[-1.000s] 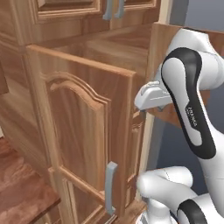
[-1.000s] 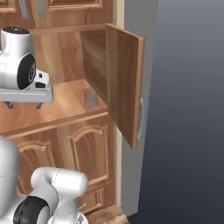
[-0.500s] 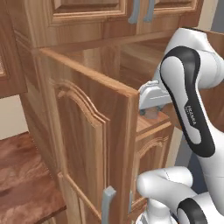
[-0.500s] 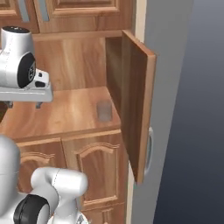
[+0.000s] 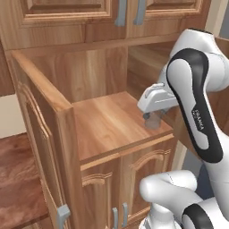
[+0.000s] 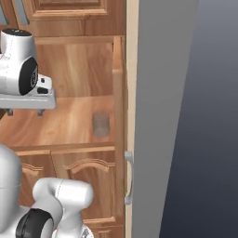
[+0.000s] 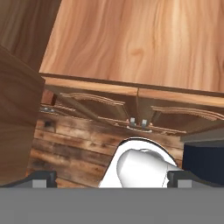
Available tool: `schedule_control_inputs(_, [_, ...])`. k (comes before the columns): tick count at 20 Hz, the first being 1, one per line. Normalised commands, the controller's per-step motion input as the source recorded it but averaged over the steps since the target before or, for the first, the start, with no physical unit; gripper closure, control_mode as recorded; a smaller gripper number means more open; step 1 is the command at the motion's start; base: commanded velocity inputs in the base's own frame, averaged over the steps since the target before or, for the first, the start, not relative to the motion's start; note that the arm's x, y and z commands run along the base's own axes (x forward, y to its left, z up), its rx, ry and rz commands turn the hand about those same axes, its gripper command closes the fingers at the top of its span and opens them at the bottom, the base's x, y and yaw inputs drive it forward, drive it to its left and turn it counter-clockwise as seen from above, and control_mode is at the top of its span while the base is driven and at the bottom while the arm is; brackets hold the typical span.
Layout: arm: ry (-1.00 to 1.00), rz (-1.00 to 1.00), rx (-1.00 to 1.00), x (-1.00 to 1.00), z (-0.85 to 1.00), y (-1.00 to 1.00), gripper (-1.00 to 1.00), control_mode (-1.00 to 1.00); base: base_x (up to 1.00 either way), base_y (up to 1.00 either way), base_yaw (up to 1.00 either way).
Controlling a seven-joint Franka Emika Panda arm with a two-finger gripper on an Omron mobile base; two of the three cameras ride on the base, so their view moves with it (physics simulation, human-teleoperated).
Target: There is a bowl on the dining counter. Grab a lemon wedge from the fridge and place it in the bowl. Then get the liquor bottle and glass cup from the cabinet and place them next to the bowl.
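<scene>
The glass cup stands upright on the open cabinet shelf, near its front edge. From the gripper, whose jaws are spread wide and empty, the cup lies toward three o'clock in the right base view, slightly lower.

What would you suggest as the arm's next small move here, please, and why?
Probably swing the open gripper toward the glass cup and line up on it: both cabinet doors stand open, the cup stands upright on the shelf, and the jaws hold nothing.
</scene>
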Motion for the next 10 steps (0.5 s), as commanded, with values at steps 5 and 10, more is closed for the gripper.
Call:
schedule_control_inputs(5, [0.0, 0.0, 0.0, 0.0, 0.0, 0.0, -1.0, 1.0, 0.6, -0.01, 0.13])
schedule_control_inputs(10, [0.0, 0.02, -0.01, 0.09, -0.03, -0.03, -1.0, -1.0, 0.46, -0.08, 0.09])
